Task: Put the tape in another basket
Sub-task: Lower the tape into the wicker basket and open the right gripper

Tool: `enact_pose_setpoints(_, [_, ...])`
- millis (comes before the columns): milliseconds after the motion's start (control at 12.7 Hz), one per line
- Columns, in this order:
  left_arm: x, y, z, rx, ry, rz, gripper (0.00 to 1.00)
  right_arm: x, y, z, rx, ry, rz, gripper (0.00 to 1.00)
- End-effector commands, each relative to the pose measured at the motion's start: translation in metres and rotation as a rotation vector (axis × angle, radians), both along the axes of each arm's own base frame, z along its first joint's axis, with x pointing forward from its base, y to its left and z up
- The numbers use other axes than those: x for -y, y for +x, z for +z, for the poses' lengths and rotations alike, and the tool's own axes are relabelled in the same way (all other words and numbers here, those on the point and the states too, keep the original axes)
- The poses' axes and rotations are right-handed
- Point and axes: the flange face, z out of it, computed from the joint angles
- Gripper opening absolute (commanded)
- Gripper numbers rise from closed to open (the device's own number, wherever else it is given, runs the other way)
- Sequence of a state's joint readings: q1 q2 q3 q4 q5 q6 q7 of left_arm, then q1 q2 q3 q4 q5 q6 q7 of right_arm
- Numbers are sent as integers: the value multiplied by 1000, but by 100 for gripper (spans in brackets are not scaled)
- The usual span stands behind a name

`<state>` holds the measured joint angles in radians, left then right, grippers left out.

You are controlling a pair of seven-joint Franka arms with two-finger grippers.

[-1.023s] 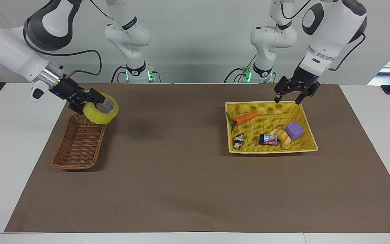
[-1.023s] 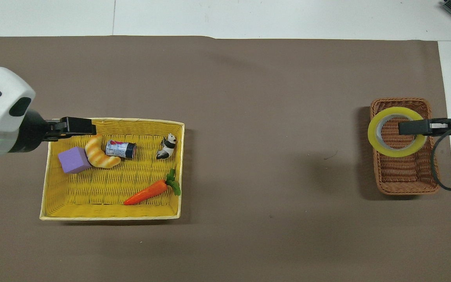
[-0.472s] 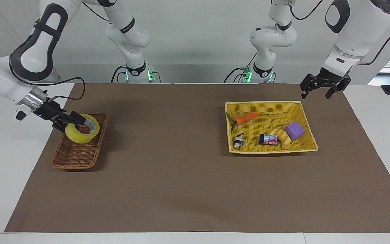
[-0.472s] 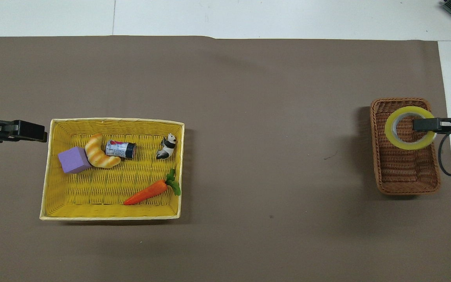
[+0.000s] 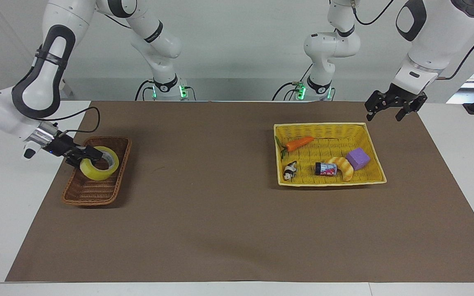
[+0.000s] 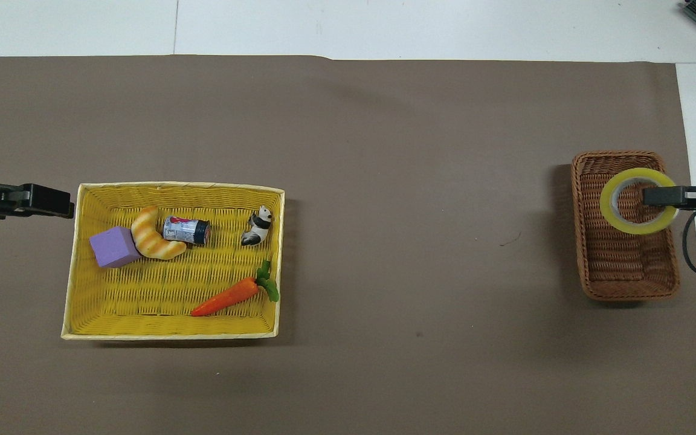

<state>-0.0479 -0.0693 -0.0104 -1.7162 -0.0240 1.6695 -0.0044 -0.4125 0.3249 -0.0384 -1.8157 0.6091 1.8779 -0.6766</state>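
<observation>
The tape (image 5: 99, 169) hangs over the brown basket (image 5: 93, 193), at the end nearer the robots, pinched at its wall by the clamped right gripper (image 5: 84, 156); it does not rest on the weave. The left gripper (image 5: 389, 111), jaws spread and empty, hangs beside the yellow basket (image 5: 375, 154). Wide bare mat (image 5: 204, 185) separates both baskets.

Overhead: both arms cut off at frame edges. Can (image 6: 186, 230) label too small to read. Tape not resting on basket (image 5: 81, 193) floor; right gripper (image 5: 90, 156) covers its rim.
</observation>
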Motion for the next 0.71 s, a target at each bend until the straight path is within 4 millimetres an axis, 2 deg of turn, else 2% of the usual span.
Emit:
enact_pose_setpoints(0, [-2,-3,7,-9,19,11,100,9,0,-8,32,11,26,0])
enact_pose_setpoints(394, [-2,-3,7,-9,19,11,100,7,-1,-26,23,-7,19,0])
enact_pose_setpoints(472, [-2,-3,7,-9,19,11,100,8,-1,-26,24,-12,20,16])
enact_pose_setpoints(551, [-1,-3,7,-9,19,9,100,6,-1,-27,16,-24,37,66])
enact_pose_setpoints(630, [-2,-3,7,-9,19,11,100,4,-2,-29,8,-26,39,100])
